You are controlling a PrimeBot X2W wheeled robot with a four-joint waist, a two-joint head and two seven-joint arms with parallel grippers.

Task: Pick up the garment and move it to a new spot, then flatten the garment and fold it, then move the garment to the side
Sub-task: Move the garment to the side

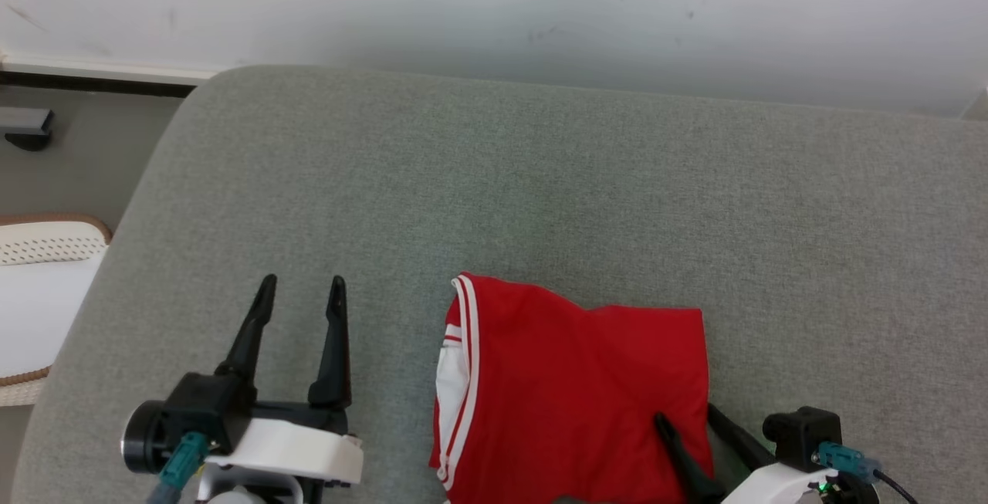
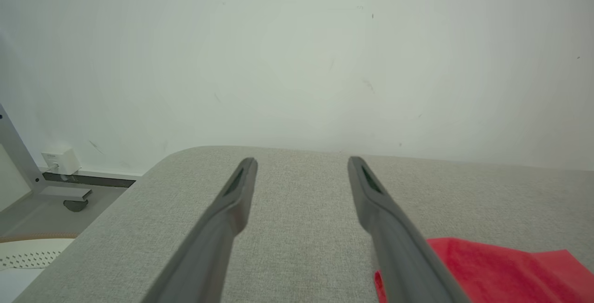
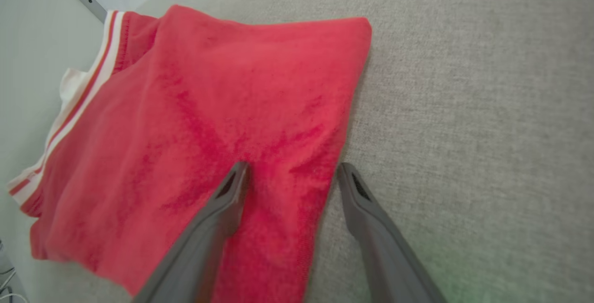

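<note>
The garment (image 1: 571, 388) is red with white-striped trim on its left side. It lies folded on the grey cushion (image 1: 540, 180), near the front edge. My right gripper (image 1: 685, 413) is open and straddles the garment's right edge: one finger lies over the red cloth, the other over bare cushion. In the right wrist view the gripper (image 3: 292, 166) stands the same way over the garment (image 3: 209, 131), with nothing pinched. My left gripper (image 1: 302, 282) is open and empty over bare cushion, left of the garment. Its wrist view shows the gripper (image 2: 302, 160) with a corner of the garment (image 2: 501, 270) at the lower right.
A white wall (image 1: 494, 2) stands behind the cushion. The cushion's rounded left edge drops to the floor, where a white perforated item with a brown rim (image 1: 38, 295) and a dark furniture foot (image 1: 27, 130) sit. Bare cushion stretches behind and to both sides of the garment.
</note>
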